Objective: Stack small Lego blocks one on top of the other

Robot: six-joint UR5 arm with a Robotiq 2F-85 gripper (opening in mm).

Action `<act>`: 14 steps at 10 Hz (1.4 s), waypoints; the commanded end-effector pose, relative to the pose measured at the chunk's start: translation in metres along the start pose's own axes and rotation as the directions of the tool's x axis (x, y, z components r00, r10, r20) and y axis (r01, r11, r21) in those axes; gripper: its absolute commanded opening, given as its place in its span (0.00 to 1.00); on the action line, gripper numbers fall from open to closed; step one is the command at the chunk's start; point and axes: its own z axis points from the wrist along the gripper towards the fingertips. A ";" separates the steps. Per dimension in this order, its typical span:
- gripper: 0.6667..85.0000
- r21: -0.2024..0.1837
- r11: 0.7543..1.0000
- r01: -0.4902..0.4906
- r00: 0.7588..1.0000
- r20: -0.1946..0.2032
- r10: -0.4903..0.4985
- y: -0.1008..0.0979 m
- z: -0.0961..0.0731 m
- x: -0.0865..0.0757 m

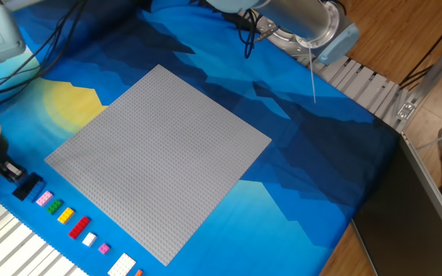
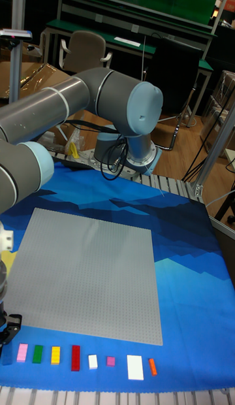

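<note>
The small Lego blocks lie in a row on the blue mat along the near-left edge: a blue block (image 1: 28,186), then pink (image 1: 44,198), green (image 1: 53,206), yellow (image 1: 65,215), red (image 1: 79,226), white (image 1: 89,239) and purple (image 1: 103,248) ones, with a larger white one (image 1: 121,266) and an orange one (image 2: 153,366) at the end. My gripper (image 1: 8,172) is at the far left, its dark fingertips right at the blue block. How the jaws stand is not visible. In the tall fixed view the gripper (image 2: 8,328) is cut off by the left edge.
The large grey studded baseplate (image 1: 158,157) fills the middle of the mat. The arm's base and cables (image 1: 298,27) stand at the back. A ribbed metal table edge (image 1: 374,92) runs along the right, and another ribbed strip (image 1: 6,245) along the near left.
</note>
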 end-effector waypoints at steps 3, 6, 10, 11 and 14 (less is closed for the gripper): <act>0.43 0.011 1.000 -0.012 1.000 0.015 0.012 0.003 0.003 -0.002; 0.45 0.011 1.000 -0.020 1.000 0.015 0.020 0.005 0.002 -0.002; 0.43 0.008 1.000 -0.029 0.999 0.027 0.029 0.009 0.004 -0.003; 0.43 0.012 0.999 -0.032 0.999 0.029 0.032 0.009 0.004 -0.003; 0.43 0.012 0.999 -0.032 0.999 0.029 0.032 0.010 0.006 -0.003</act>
